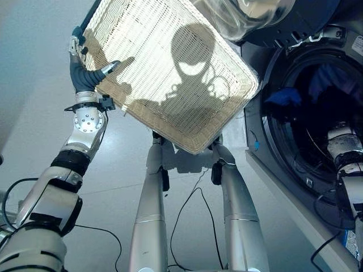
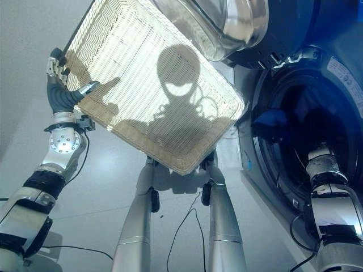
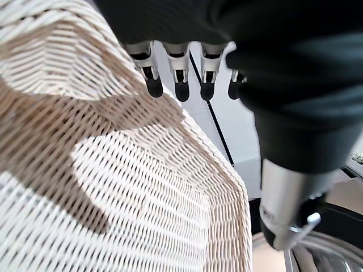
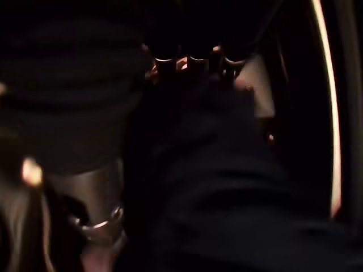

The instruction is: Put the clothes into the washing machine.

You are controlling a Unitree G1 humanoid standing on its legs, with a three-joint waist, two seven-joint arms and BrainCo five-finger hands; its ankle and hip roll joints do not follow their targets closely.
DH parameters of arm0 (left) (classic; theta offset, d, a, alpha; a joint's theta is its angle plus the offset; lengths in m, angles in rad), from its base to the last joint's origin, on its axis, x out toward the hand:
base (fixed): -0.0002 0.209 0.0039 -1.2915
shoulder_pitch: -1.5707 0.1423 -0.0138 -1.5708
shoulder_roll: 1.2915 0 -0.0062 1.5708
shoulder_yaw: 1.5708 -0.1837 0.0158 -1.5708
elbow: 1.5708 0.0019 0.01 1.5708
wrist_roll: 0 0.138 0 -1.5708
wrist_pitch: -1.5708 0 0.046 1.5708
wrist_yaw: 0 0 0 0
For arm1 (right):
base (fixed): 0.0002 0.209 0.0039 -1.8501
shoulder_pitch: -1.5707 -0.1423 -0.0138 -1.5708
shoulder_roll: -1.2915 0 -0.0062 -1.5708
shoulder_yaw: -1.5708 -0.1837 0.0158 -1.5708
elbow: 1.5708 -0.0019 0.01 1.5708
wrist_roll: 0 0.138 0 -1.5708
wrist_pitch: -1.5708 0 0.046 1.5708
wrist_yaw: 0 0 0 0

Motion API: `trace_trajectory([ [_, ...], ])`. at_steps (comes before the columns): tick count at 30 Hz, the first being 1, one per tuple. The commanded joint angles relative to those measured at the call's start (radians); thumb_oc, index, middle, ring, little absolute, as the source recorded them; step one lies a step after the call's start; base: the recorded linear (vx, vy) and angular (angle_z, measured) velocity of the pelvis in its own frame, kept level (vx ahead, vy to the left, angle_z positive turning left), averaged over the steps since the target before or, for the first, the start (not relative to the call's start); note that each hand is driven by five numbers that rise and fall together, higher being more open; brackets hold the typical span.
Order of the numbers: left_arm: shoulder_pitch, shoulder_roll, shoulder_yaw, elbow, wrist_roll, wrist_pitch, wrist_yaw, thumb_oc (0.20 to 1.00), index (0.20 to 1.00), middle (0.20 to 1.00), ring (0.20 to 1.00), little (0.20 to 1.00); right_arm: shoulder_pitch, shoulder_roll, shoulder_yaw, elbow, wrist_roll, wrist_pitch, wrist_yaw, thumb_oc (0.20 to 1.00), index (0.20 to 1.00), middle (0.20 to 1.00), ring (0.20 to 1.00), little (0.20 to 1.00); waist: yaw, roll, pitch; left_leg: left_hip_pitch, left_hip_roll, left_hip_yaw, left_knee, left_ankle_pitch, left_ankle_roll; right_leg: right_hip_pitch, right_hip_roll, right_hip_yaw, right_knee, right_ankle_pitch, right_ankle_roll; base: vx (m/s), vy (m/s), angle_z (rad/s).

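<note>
Pale floor (image 1: 34, 85), front-loading washing machine (image 2: 334, 73) at right, door open.
Left hand (image 1: 85, 73): fingers (image 3: 180, 85) and thumb spread at rim of empty wicker basket (image 1: 170, 62), held up tilted beside the drum opening. Right hand (image 4: 187, 65) reaches inside the dark drum; its fingers are opening. Blue clothes (image 1: 289, 96) lie inside the drum.

You see blue clothes (image 1: 285, 95) lying inside the dark drum (image 1: 317, 133) of the washing machine (image 2: 340, 73). The pale grey floor (image 1: 34, 85) is below.
</note>
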Motion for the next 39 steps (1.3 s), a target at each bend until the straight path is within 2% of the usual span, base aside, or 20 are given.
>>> trace_trajectory([
  [1, -0.054, -0.032, 0.026, 0.015, 0.000, -0.019, 0.009, 1.000, 1.000, 1.000, 1.000, 1.000, -0.041, -0.232, 0.077, -0.021, -0.158, 0.048, 0.031, 1.000, 1.000, 1.000, 1.000, 1.000, 0.000, -0.053, -0.022, 0.009, -0.057, 0.031, 0.161, -0.170, -0.012, 0.090, 0.032, -0.024, -0.228, 0.185, 0.121, -0.02, 0.049, 0.04],
  [3, -0.051, -0.045, 0.029, 0.024, -0.004, -0.016, -0.001, 1.000, 1.000, 1.000, 1.000, 1.000, -0.035, -0.200, 0.091, -0.016, -0.203, 0.054, 0.086, 1.000, 1.000, 1.000, 1.000, 1.000, 0.005, -0.042, -0.022, 0.027, -0.058, 0.031, 0.160, -0.181, -0.012, 0.103, 0.034, -0.020, -0.225, 0.174, 0.121, -0.02, 0.075, 0.03],
  [6, -0.043, -0.060, 0.032, 0.019, -0.002, -0.016, 0.005, 1.000, 1.000, 1.000, 1.000, 1.000, -0.018, -0.164, 0.115, -0.035, -0.397, 0.044, 0.096, 1.000, 1.000, 1.000, 1.000, 1.000, 0.004, -0.031, -0.022, 0.027, -0.060, 0.039, 0.157, -0.180, -0.009, 0.099, 0.031, -0.015, -0.224, 0.174, 0.123, -0.03, 0.075, 0.03],
  [9, -0.038, -0.067, 0.034, 0.015, -0.001, -0.016, 0.010, 1.000, 1.000, 1.000, 1.000, 1.000, -0.015, -0.144, 0.139, -0.060, -0.479, 0.037, 0.089, 1.000, 1.000, 1.000, 1.000, 1.000, 0.003, -0.026, -0.022, 0.027, -0.061, 0.043, 0.156, -0.180, -0.008, 0.097, 0.030, -0.012, -0.226, 0.175, 0.123, -0.02, 0.066, 0.02],
  [10, -0.026, -0.073, 0.045, 0.008, -0.001, -0.016, 0.008, 1.000, 1.000, 1.000, 1.000, 1.000, 0.000, -0.125, 0.159, -0.090, -0.612, 0.030, 0.089, 1.000, 1.000, 1.000, 1.000, 1.000, 0.001, -0.025, -0.022, 0.027, -0.061, 0.046, 0.155, -0.180, -0.007, 0.095, 0.030, -0.008, -0.226, 0.176, 0.124, -0.02, 0.046, 0.02],
  [11, -0.026, -0.073, 0.045, 0.008, -0.001, -0.016, 0.008, 1.000, 1.000, 1.000, 1.000, 1.000, 0.000, -0.125, 0.159, -0.090, -0.612, 0.030, 0.089, 1.000, 1.000, 1.000, 1.000, 1.000, 0.001, -0.025, -0.022, 0.027, -0.061, 0.046, 0.155, -0.180, -0.007, 0.095, 0.030, -0.008, -0.226, 0.176, 0.124, -0.04, 0.092, 0.03],
  [12, -0.016, -0.083, 0.049, 0.003, 0.013, -0.018, 0.016, 1.000, 1.000, 1.000, 1.000, 1.000, 0.022, -0.102, 0.187, -0.128, -0.730, 0.022, 0.085, 1.000, 1.000, 1.000, 1.000, 1.000, -0.001, -0.024, -0.022, 0.027, -0.062, 0.050, 0.156, -0.181, -0.006, 0.094, 0.029, -0.004, -0.226, 0.174, 0.124, -0.03, 0.063, 0.02],
  [15, 0.000, -0.094, 0.056, -0.007, 0.024, -0.021, 0.022, 1.000, 1.000, 1.000, 1.000, 1.000, 0.056, -0.076, 0.231, -0.195, -0.844, 0.015, 0.059, 1.000, 1.000, 1.000, 1.000, 1.000, -0.003, -0.025, -0.022, 0.028, -0.063, 0.058, 0.150, -0.178, -0.003, 0.094, 0.030, -0.002, -0.227, 0.173, 0.124, -0.04, 0.062, 0.04],
  [24, 0.049, -0.118, 0.091, -0.038, 0.064, -0.026, 0.052, 1.000, 1.000, 1.000, 1.000, 1.000, 0.192, -0.003, 0.268, -0.417, -1.014, 0.044, 0.005, 1.000, 1.000, 1.000, 1.000, 1.000, -0.020, -0.031, -0.022, 0.026, -0.063, 0.073, 0.144, -0.176, -0.003, 0.084, 0.033, 0.007, -0.224, 0.167, 0.123, -0.02, 0.028, 0.01],
  [35, 0.161, -0.163, 0.147, -0.040, 0.111, -0.002, 0.075, 1.000, 1.000, 1.000, 1.000, 1.000, 0.411, 0.098, 0.305, -0.652, -1.175, 0.024, 0.046, 1.000, 1.000, 1.000, 1.000, 1.000, -0.045, -0.042, -0.022, 0.067, -0.060, 0.094, 0.140, -0.178, -0.005, 0.114, 0.035, 0.027, -0.221, 0.155, 0.116, -0.02, 0.038, -0.01],
  [37, 0.211, -0.176, 0.162, -0.034, 0.106, 0.000, 0.056, 1.000, 1.000, 1.000, 1.000, 1.000, 0.465, 0.117, 0.310, -0.671, -1.200, -0.006, 0.057, 1.000, 1.000, 1.000, 1.000, 1.000, -0.045, -0.040, -0.022, 0.104, -0.062, 0.096, 0.129, -0.180, -0.003, 0.146, 0.034, 0.030, -0.222, 0.149, 0.115, -0.02, 0.052, -0.10],
  [39, 0.229, -0.184, 0.160, -0.028, 0.115, 0.010, 0.054, 1.000, 1.000, 1.000, 1.000, 1.000, 0.488, 0.135, 0.319, -0.688, -1.230, -0.002, 0.052, 1.000, 1.000, 1.000, 1.000, 1.000, -0.043, -0.039, -0.022, 0.129, -0.062, 0.097, 0.120, -0.180, -0.001, 0.168, 0.033, 0.029, -0.223, 0.146, 0.115, -0.02, 0.030, -0.05],
])
